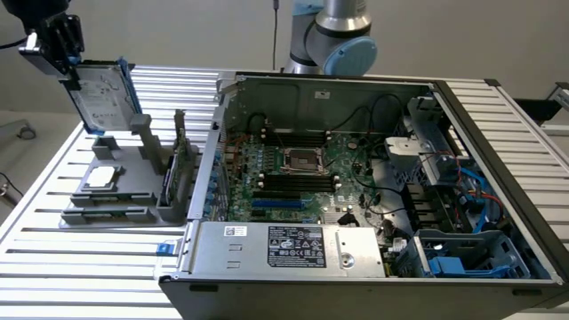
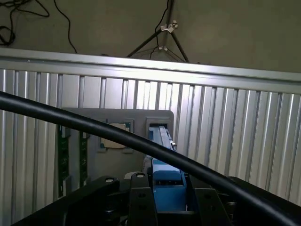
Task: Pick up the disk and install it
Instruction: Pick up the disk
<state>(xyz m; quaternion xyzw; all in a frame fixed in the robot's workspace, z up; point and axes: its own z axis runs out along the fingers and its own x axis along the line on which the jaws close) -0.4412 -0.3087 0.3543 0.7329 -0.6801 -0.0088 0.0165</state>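
Now holding the disk (image 1: 106, 93) clamped by its upper end in the gripper (image 1: 71, 67), upright over the far edge of the grey rack (image 1: 116, 200), beside the open computer case (image 1: 356, 167).

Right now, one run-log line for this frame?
phase: pickup | pincer: shut on disk top edge | disk: upright, tilted, lower end at grey stand | computer case: open, disk not in it

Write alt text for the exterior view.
The gripper grips the top edge of the disk, holding it nearly upright over a grey holder. Beside it, an open computer case lies on a slatted metal table.
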